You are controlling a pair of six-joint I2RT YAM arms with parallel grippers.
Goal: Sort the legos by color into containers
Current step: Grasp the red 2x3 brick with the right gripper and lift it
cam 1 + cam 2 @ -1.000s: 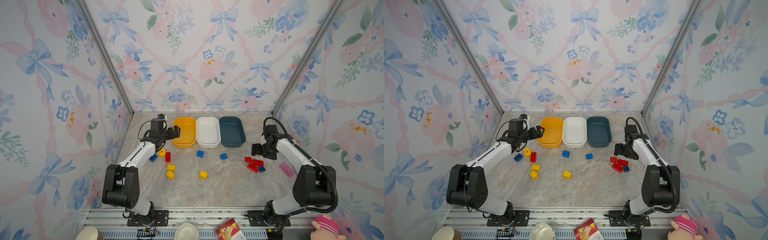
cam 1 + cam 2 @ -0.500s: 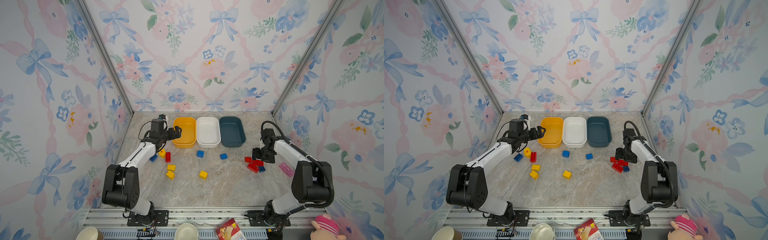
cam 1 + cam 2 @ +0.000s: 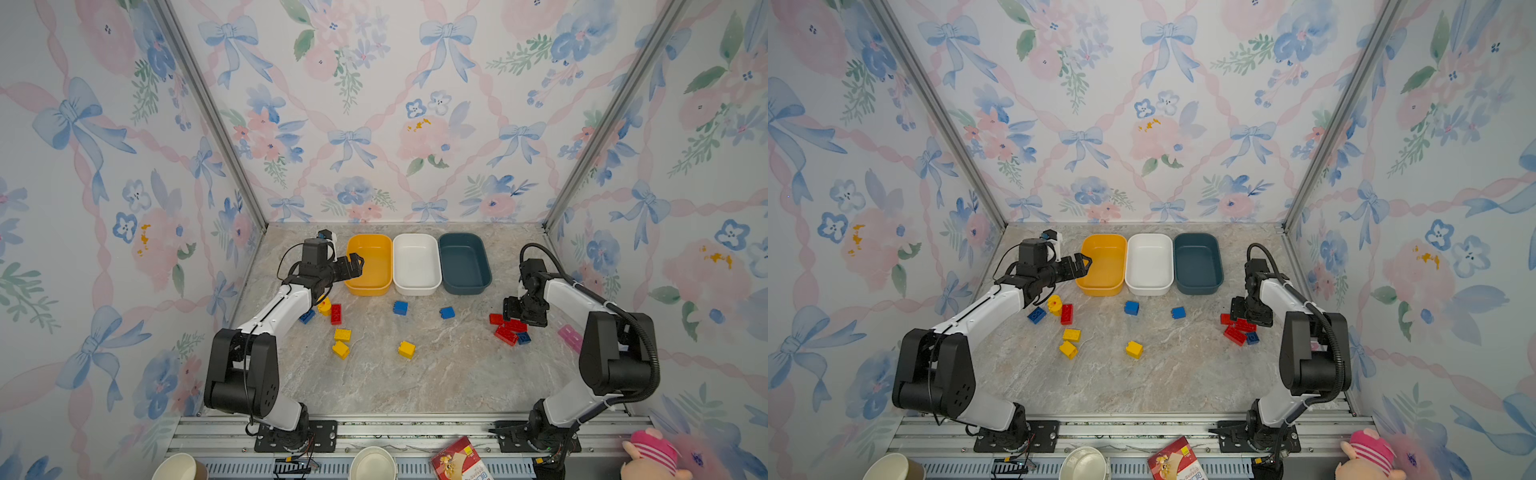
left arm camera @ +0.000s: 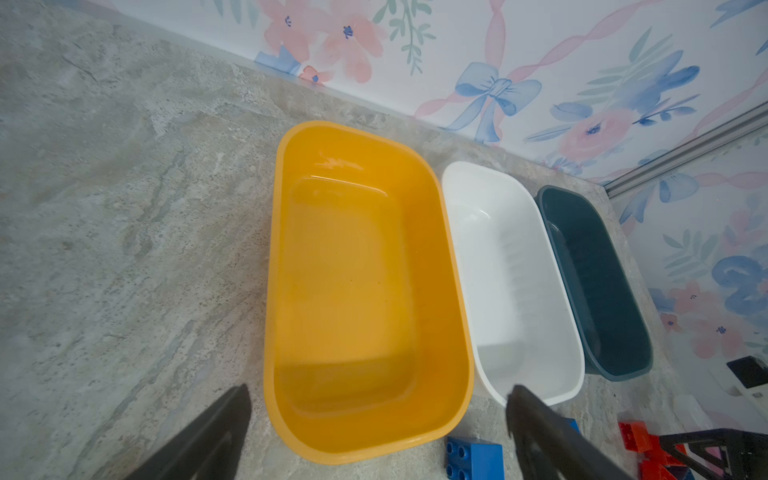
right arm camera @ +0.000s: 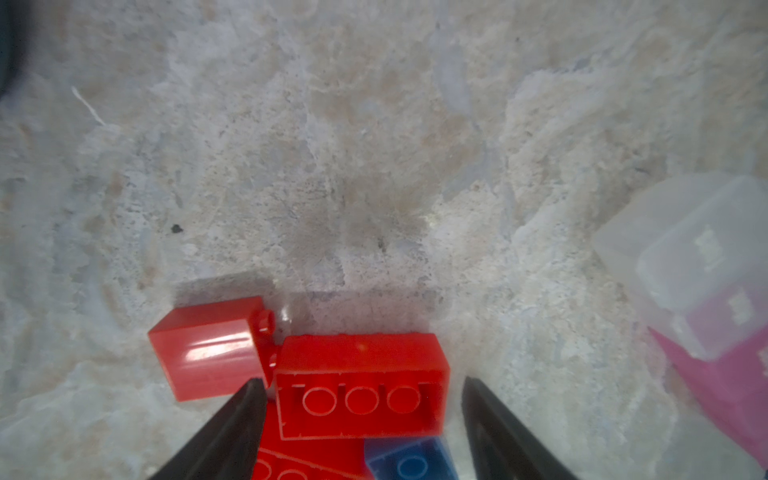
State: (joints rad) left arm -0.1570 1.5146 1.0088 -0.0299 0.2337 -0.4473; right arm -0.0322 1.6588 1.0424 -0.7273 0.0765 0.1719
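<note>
Since one second ago the right gripper (image 3: 521, 316) has come lower onto the red legos (image 3: 509, 328) and its jaws have narrowed; the left arm is where it was. Its black fingers (image 5: 232, 419) stand released on both sides of an oblong red brick (image 5: 361, 386), with a thin gap on one side.

Only the right wrist view shows this glossy brick's hollow underside with three round tubes, and no letters can be read there. A second red brick (image 5: 208, 349) touches it.

The left gripper (image 3: 355, 266) hangs wide open at the rim of the yellow-orange tub (image 3: 370, 287). Next to it stand the white tub (image 3: 417, 291) and the teal tub (image 3: 465, 289), all smooth, with rounded corners. The packet (image 3: 455, 463) carries print too small to read.
</note>
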